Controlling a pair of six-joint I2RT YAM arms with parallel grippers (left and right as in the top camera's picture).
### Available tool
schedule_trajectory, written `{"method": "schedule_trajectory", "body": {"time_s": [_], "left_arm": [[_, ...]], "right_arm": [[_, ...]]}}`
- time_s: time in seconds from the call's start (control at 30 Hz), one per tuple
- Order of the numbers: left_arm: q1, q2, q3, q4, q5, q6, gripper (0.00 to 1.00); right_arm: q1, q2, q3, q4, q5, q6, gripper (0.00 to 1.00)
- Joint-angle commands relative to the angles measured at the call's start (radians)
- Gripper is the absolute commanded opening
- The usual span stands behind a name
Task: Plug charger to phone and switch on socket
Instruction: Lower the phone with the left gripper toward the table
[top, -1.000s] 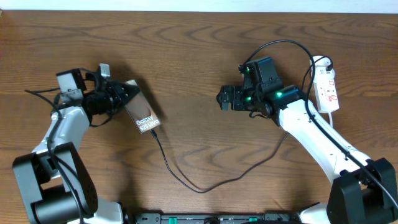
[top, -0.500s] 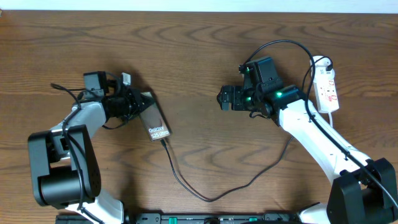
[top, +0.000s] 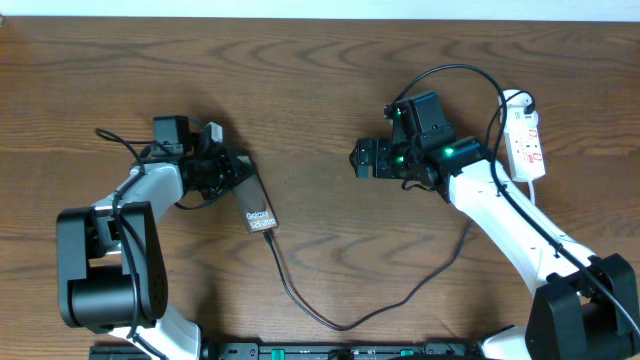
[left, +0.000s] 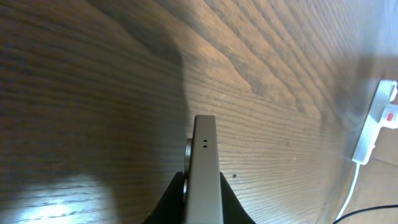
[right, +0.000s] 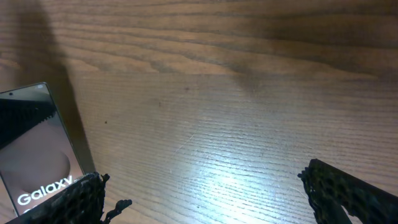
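Overhead: left gripper (top: 234, 177) clamps phone (top: 257, 210), face lettered "Galaxy"; charger (top: 335, 326) meets its lower end; right gripper (top: 360, 160) spread, empty.

Socket (left: 375, 127) partly beyond right edge

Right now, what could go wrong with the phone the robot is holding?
1. The left gripper pinches the phone near one end only, and it is tilted, so it might slip or twist out.
2. The charger seems to meet the phone's lower end and loops across the table. Moving the phone further could tug the plug loose.
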Motion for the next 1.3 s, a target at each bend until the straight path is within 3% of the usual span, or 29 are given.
{"method": "schedule_trajectory", "body": {"time_s": [0.0, 0.63, 0.8, 1.0, 1.27], "left_arm": [[-0.029, 0.002, -0.012, -0.007, -0.025, 0.01, 0.07], [-0.091, 0.002, -0.013, -0.021, -0.076, 0.01, 0.08], [-0.091, 0.002, -0.013, -0.021, -0.076, 0.01, 0.23], [-0.091, 0.002, -0.013, -0.021, -0.076, 0.01, 0.28], [-0.091, 0.002, -0.013, -0.025, -0.076, 0.01, 0.46]], "right_arm": [[-0.002, -0.009, 0.006, -0.003, 0.008, -0.014, 0.99], [-0.002, -0.009, 0.006, -0.014, 0.008, -0.014, 0.99], [-0.002, -0.009, 0.005, -0.014, 0.008, -0.014, 0.99], [-0.001, -0.009, 0.005, -0.014, 0.008, -0.014, 0.99], [-0.001, -0.009, 0.005, -0.015, 0.008, -0.014, 0.99]]}}
